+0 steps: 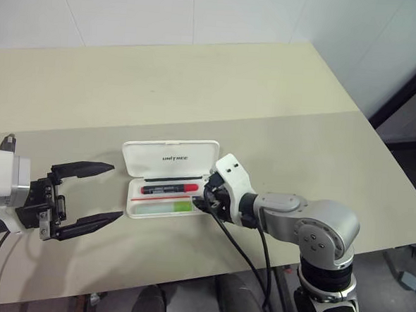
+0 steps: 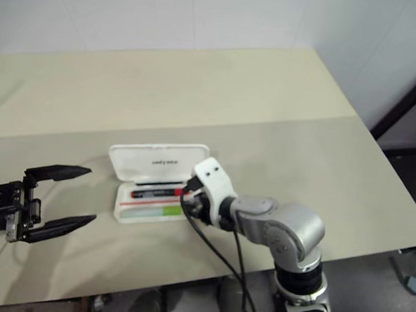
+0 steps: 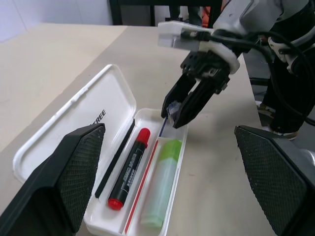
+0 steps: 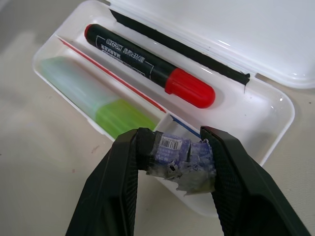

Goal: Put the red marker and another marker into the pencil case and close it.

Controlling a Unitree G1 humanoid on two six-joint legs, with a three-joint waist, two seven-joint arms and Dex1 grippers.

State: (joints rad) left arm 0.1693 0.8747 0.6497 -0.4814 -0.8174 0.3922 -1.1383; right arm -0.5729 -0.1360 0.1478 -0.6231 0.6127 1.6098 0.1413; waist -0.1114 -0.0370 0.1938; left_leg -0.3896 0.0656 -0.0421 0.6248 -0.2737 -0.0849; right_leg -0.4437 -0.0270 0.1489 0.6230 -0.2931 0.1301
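The white pencil case (image 1: pixel 169 156) lies open on the table, lid folded back. Inside, the red marker (image 4: pixel 147 64) with its black barrel rests in the compartment nearer the lid. The lime-green marker (image 4: pixel 93 96) lies in the front compartment. My right gripper (image 1: pixel 207 196) hovers over the case's right end, shut on a small crumpled bluish-white wrapped piece (image 4: pixel 182 160) with a barcode label. My left gripper (image 1: pixel 115 193) stands wide open just left of the case, pointing at it, with nothing between its fingers.
A beige table (image 1: pixel 219 93) stretches far behind the case. Its front edge runs close below both grippers, and its right edge drops off toward a dark frame (image 1: pixel 410 90).
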